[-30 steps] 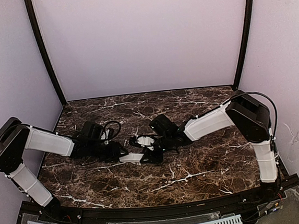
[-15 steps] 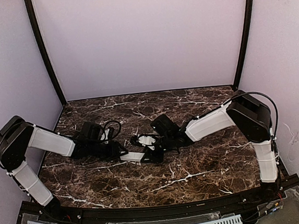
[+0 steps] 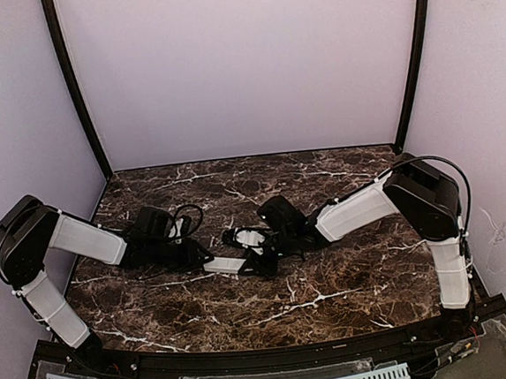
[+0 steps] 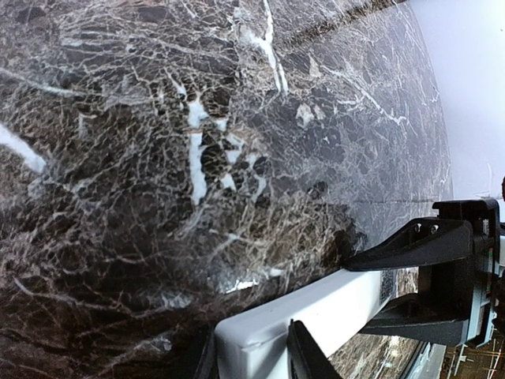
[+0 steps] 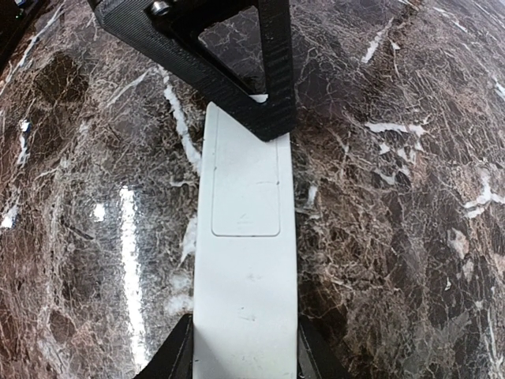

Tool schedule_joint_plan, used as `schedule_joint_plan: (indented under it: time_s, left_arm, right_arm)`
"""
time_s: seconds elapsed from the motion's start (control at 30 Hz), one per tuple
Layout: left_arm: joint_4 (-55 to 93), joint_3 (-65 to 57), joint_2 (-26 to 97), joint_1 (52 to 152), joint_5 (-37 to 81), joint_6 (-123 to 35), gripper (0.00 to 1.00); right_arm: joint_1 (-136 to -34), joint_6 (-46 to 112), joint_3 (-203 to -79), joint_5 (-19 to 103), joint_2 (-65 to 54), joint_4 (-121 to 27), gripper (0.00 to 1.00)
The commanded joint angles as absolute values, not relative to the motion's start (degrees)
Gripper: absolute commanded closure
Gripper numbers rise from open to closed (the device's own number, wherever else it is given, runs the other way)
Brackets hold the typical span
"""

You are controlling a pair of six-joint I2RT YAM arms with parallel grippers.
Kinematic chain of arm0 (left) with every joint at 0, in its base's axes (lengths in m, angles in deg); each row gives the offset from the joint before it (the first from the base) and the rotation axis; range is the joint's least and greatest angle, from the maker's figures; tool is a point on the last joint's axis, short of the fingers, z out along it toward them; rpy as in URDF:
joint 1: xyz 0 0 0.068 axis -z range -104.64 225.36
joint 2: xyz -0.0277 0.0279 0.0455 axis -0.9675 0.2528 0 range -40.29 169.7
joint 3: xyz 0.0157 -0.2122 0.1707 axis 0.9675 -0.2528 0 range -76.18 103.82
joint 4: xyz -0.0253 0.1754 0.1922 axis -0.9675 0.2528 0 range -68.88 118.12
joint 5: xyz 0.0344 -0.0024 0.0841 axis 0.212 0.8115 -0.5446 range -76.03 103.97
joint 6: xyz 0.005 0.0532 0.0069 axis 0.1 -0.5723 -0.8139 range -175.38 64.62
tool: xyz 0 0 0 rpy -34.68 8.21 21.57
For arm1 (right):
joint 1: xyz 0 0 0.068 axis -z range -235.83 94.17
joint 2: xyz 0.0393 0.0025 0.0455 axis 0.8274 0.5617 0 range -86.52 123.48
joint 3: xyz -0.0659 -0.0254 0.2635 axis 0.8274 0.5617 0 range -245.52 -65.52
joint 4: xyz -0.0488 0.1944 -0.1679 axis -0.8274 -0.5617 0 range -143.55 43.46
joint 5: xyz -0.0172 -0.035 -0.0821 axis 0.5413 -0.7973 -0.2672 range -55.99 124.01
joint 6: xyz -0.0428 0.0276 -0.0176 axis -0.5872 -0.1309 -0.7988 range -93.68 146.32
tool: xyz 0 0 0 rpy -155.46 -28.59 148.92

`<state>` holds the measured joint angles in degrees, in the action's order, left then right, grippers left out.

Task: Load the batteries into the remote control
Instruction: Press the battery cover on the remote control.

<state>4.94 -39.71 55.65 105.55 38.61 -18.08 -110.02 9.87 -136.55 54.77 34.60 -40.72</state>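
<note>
Lab test booth: plain lilac walls [image 3: 242, 66], marble tabletop [image 3: 351, 296]

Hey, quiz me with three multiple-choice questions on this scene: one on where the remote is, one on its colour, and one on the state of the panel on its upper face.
1. Where is the remote control?
A. Against the back wall.
B. Mid-table, between the left arm and the right arm.
C. On the front rail.

2. What colour is it?
A. White.
B. Black.
C. Orange.

3. How is the panel on its upper face?
A. Lifted off.
B. Standing open on a hinge.
C. Flush in place.

Answers:
1. B: the top view shows it between the arms' tips, near the middle of the table.
2. A: every view shows white plastic.
3. C: the right wrist view shows only a thin outline, with no open slot.
</note>
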Motion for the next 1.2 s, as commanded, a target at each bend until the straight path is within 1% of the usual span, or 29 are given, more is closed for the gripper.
schedule_joint_plan:
  time_s: [0.0, 0.3, 0.37, 0.47, 0.53, 0.7, 0.9, 1.0, 1.17]
  left_arm:
    - [14.26, -43.21, 60.31, 107.23, 40.41, -19.11, 0.74]
    - [13.45, -43.71, 60.39, 106.49, 41.9, -18.59, 0.74]
    - [13.78, -43.43, 60.31, 106.47, 41.84, -19.04, 0.7]
    - [14.1, -43.12, 59.55, 106.48, 41.3, -19.3, 0.59]
    - [14.02, -42.65, 58.77, 106.47, 41.25, -19.15, 0.54]
    - [13.31, -41.77, 55.84, 105.35, 41.45, -18.98, 0.47]
    - [12.52, -41.54, 53.13, 102.75, 42.98, -18.98, 0.41]
    - [11.21, -42.51, 52.26, 100.78, 43.71, -18.04, 0.4]
    - [4.6, -45.76, 51.38, 96.98, 48.12, -15.19, 0.37]
  right_arm:
    - [-110.11, 10.07, -133.59, 54.1, 36.76, -44.92, 1.0]
    - [-110.06, 10.08, -132.4, 53.84, 36.48, -44.44, 1.0]
    - [-110.06, 9.98, -132.42, 53.88, 36.4, -44.44, 1.0]
    - [-110.13, 9.76, -132.49, 54.15, 36.29, -44.48, 1.0]
    - [-110.18, 9.14, -132.35, 54.11, 36.31, -44.67, 1.0]
    - [-110.41, 6.27, -129.98, 53.25, 34.57, -44.15, 0.98]
    - [-111.02, 2.53, -126.17, 47.7, 31.89, -40.76, 0.97]
    - [-112.08, 0.64, -124.22, 43.64, 30.48, -38.16, 0.97]
    - [-114.43, -2.95, -122.25, 36.65, 30.35, -35.01, 0.99]
